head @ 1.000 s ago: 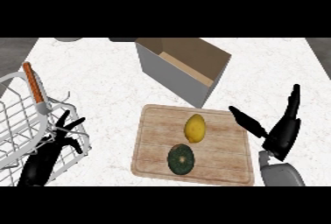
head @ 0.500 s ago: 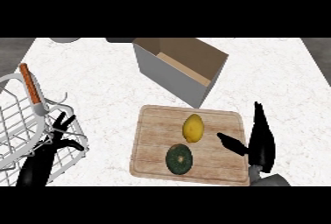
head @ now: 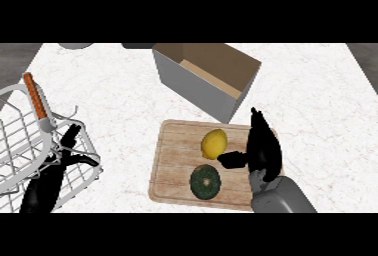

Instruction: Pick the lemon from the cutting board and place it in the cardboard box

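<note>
Your right hand (head: 263,150) stood open, fingers (head: 258,127) straight. The lemon (head: 214,143) lay just left of its thumb.

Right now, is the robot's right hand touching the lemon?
Cannot tell. In the head view the right hand has its thumb at the lemon's lower right edge, over the cutting board, but neither contact nor gap shows plainly.

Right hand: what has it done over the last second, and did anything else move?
The right hand swung in leftward from beside the cutting board and now stands over its right edge, open, thumb close beside the lemon, which it has not grasped. The lemon, the dark green fruit, the cardboard box and the left hand by the wire basket stayed put.
</note>
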Controlling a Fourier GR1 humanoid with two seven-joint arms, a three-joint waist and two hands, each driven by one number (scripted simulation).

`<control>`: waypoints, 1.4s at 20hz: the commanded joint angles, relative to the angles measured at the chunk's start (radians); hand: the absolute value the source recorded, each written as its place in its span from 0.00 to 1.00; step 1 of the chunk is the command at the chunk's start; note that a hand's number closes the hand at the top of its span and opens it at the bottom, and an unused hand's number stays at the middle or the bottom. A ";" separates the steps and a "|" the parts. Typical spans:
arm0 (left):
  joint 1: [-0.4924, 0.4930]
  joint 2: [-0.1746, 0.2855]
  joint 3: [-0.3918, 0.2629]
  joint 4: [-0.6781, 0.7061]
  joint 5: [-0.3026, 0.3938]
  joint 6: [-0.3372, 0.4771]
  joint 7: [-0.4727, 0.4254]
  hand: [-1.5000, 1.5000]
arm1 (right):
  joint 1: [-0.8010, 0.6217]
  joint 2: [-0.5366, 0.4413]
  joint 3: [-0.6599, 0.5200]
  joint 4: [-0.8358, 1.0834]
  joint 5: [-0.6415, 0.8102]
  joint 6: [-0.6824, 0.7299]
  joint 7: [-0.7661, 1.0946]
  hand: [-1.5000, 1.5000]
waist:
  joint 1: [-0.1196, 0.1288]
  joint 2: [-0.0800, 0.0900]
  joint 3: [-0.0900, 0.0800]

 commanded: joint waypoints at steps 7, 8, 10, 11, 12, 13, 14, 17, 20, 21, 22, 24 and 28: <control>-0.112 -0.013 0.051 0.074 0.015 -0.035 -0.061 0.50 | -0.107 0.081 0.048 -0.032 0.074 0.135 0.383 0.00 | -0.004 0.006 0.006; -0.101 -0.007 0.055 0.060 -0.007 -0.012 -0.061 0.50 | -0.106 0.081 -0.003 -0.022 0.058 0.175 0.359 0.00 | -0.003 0.006 0.006; -0.077 -0.018 0.029 0.039 -0.031 -0.003 -0.069 0.50 | -0.085 0.082 0.034 -0.017 0.055 0.154 0.384 0.00 | 0.002 0.005 0.006; -0.105 -0.030 0.025 0.057 -0.015 -0.021 -0.059 0.50 | -0.105 0.082 0.042 0.027 0.046 0.114 0.384 0.00 | 0.005 0.008 0.006; -0.088 0.000 0.068 0.063 0.003 -0.029 -0.073 0.50 | -0.026 0.082 0.031 -0.050 0.066 0.172 0.373 0.00 | -0.009 0.004 0.006; -0.099 -0.013 0.046 0.051 -0.015 -0.024 -0.064 0.50 | -0.093 0.082 0.032 0.026 0.045 0.140 0.370 0.00 | 0.006 0.008 0.007; -0.090 -0.046 0.031 0.080 -0.034 0.001 -0.090 0.50 | -0.021 0.082 0.051 -0.024 0.058 0.131 0.363 0.00 | -0.005 0.006 0.006; -0.116 -0.034 0.057 0.106 -0.002 -0.039 -0.099 0.50 | -0.055 0.082 0.058 -0.035 0.054 0.136 0.384 0.00 | -0.005 0.006 0.005; -0.108 -0.034 0.056 0.076 -0.024 -0.029 -0.084 0.50 | -0.051 0.082 0.079 0.012 0.062 0.083 0.373 0.00 | 0.006 0.008 0.007; -0.103 -0.064 0.028 0.106 -0.055 -0.009 -0.118 0.50 | -0.071 0.082 0.020 -0.005 0.065 0.150 0.358 0.00 | 0.000 0.008 0.006; -0.036 -0.054 0.039 0.076 -0.035 -0.020 -0.134 0.50 | -0.072 0.082 0.029 0.007 0.060 0.122 0.374 0.00 | 0.010 0.007 0.007; -0.113 -0.053 0.034 0.078 -0.047 -0.027 -0.070 0.50 | -0.117 0.082 -0.016 0.026 0.054 0.143 0.351 0.00 | 0.004 0.009 0.007; -0.072 -0.064 0.048 0.127 -0.044 -0.038 -0.153 0.50 | -0.075 0.082 0.057 0.002 0.065 0.103 0.384 0.00 | 0.004 0.006 0.006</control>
